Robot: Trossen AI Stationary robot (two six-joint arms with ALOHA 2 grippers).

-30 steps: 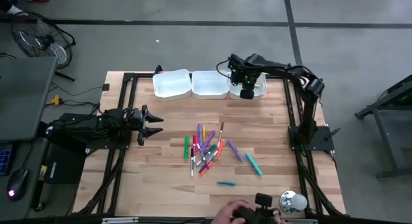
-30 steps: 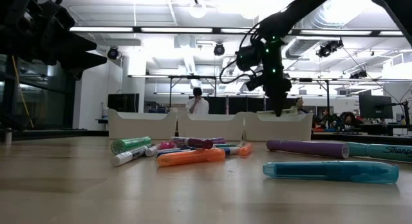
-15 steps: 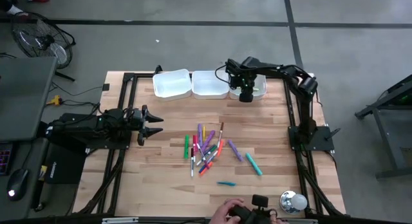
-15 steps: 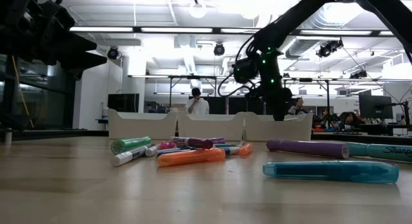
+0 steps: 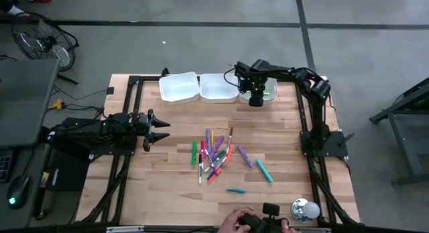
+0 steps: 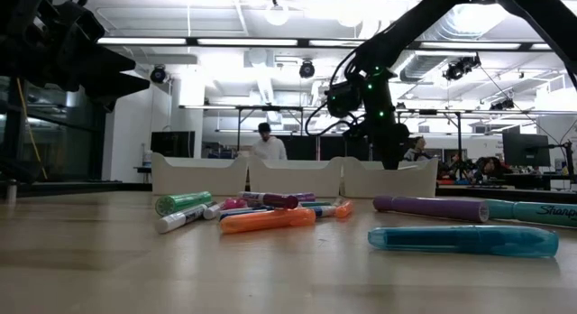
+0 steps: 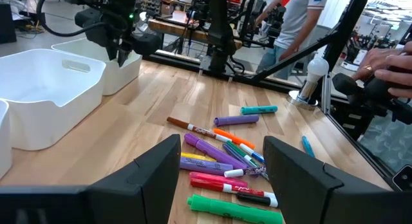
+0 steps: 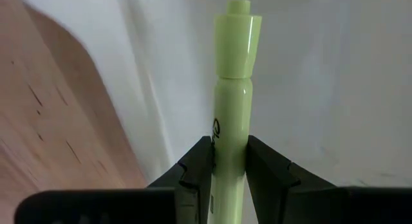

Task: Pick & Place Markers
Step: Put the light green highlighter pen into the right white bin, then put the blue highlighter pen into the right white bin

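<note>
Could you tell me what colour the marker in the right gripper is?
Pale yellow-green; the marker shows best in the right wrist view, clamped between the right gripper fingers.

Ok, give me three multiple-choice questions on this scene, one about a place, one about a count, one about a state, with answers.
1. Where is the right claw?
A. over the marker pile
B. at the rightmost white tray
C. off the table

2. How many white trays stand along the table's far edge?
A. three
B. one
C. five

3. What is the right claw doing?
A. hanging open and empty
B. gripping a purple marker
C. gripping a pale yellow-green marker

Answers:
1. B, the high view shows it over the rightmost tray.
2. A, three trays sit side by side.
3. C, the right wrist view shows the yellow-green marker clamped between its fingers.
</note>
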